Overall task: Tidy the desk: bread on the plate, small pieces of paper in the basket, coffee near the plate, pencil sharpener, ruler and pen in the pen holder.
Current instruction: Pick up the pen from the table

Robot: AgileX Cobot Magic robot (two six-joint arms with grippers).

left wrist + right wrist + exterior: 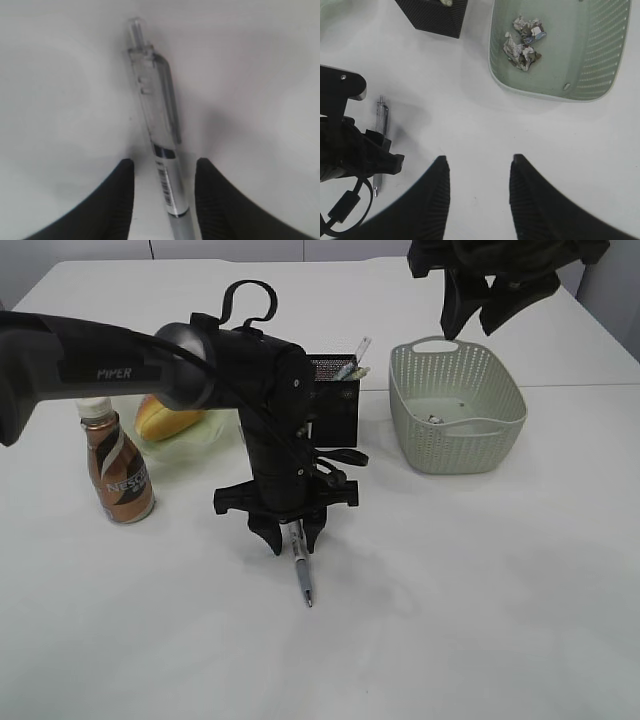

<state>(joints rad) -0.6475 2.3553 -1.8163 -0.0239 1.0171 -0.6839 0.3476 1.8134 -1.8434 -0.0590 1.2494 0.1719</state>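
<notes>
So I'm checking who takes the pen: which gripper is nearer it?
Left. The left gripper straddles the pen on the desk; the right gripper hovers off beside the basket.

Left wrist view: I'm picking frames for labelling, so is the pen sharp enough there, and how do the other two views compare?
Left wrist view: the pen is soft and blurred, its barcode band barely legible, with a faint shadow on the desk. Exterior view: crisp, even light, the coffee label readable. Right wrist view: sharp on the paper scraps in the basket, though the right claw is dark.
</notes>
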